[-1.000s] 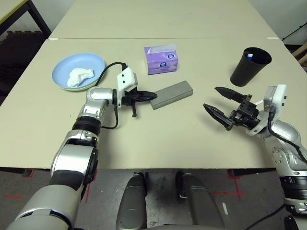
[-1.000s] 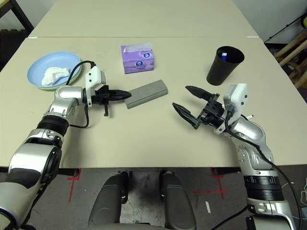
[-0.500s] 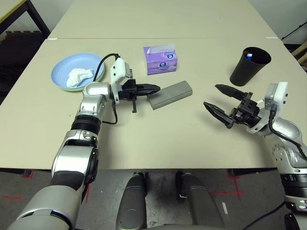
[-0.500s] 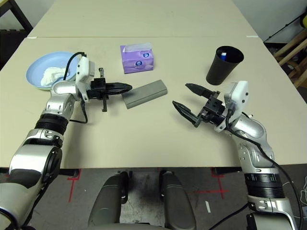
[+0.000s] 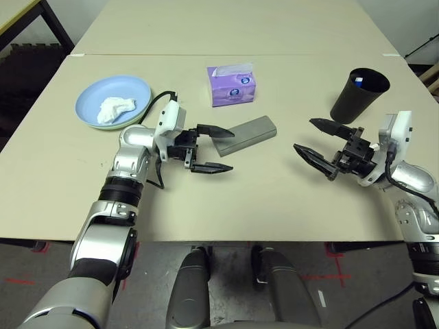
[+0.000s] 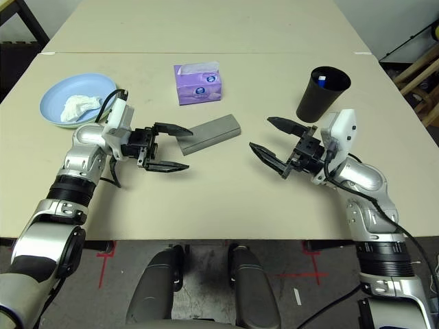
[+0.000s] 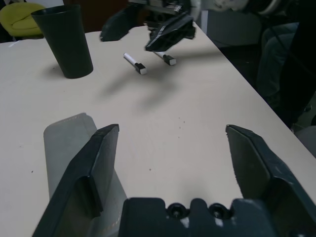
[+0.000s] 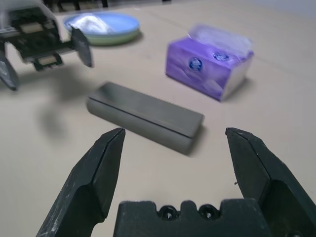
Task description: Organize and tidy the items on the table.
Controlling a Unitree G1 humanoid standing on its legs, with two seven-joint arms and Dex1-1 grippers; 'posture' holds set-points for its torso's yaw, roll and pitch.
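A grey glasses case (image 5: 245, 132) lies mid-table, angled. My left gripper (image 5: 232, 151) stands open just off the case's near-left end, its far finger close beside that end and nothing between the fingers. My right gripper (image 5: 302, 134) hovers open to the right of the case, pointing at it. A black cup (image 5: 359, 94) stands at the far right with a pen tip showing inside. Two small white pens (image 7: 134, 63) lie on the table under the right gripper. A light blue plate (image 5: 89, 103) holding a crumpled white tissue (image 5: 114, 109) sits on a pale green plate (image 8: 113, 39) at the far left.
A purple tissue pack (image 5: 231, 85) stands behind the case. The beige table (image 5: 219, 199) stretches wide in front of both grippers. A seam crosses the table behind the pack, and its right edge runs close to the cup.
My left gripper has gone from shut, with its tip at the case's end, to wide open. The case and the right gripper have hardly moved.
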